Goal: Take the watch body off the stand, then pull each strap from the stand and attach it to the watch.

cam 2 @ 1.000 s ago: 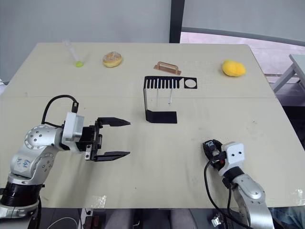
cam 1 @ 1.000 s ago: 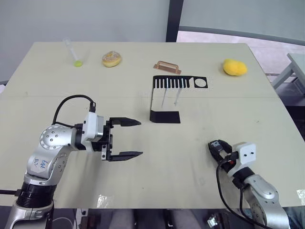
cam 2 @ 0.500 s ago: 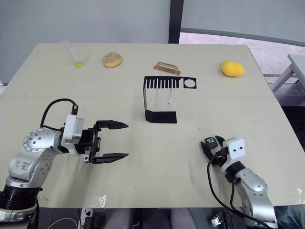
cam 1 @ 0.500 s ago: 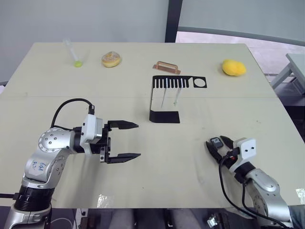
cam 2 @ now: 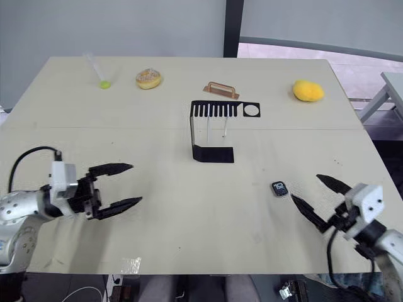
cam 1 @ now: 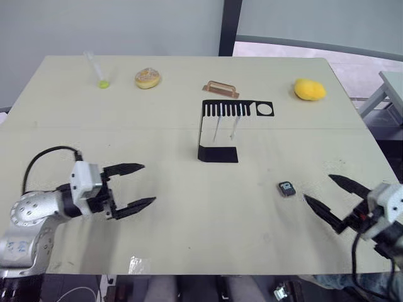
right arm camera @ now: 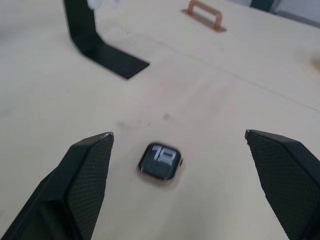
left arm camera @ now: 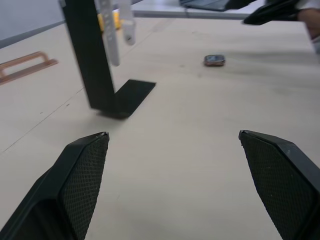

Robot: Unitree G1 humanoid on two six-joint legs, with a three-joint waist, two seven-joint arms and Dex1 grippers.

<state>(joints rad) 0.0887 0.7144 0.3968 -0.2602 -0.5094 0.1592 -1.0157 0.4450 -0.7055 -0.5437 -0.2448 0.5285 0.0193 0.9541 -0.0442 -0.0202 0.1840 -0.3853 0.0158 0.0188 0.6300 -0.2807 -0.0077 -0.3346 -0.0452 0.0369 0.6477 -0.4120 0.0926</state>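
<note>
- The watch body [cam 1: 287,188] lay flat on the table [cam 1: 189,214], screen up, off the stand [cam 1: 217,132] and well to its right and nearer the robot; the white digits on its face showed in the right wrist view; being nearly square, it had no clear long axis, and from the head views it sat slightly turned against the table edge.
- The right gripper [cam 1: 334,198] was spread wide and held nothing; it hung just to the right of the watch body, apart from it, fingers pointing toward the table's middle.
- The left gripper [cam 1: 135,185] was also spread open and empty; it was over the table's left side, well apart from the stand, fingers pointing right.
- The stand stood upright near the table's middle, foot flat, slotted top arm running left to right with the round hole at its right end.
- The two straps [cam 1: 225,128] hung from the slots, long axes near vertical, lower ends above the foot.
- Along the far edge sat a copper handle [cam 1: 220,89], a yellow lump [cam 1: 310,89], a bun [cam 1: 147,78] and a green-tipped tube [cam 1: 96,70].
</note>
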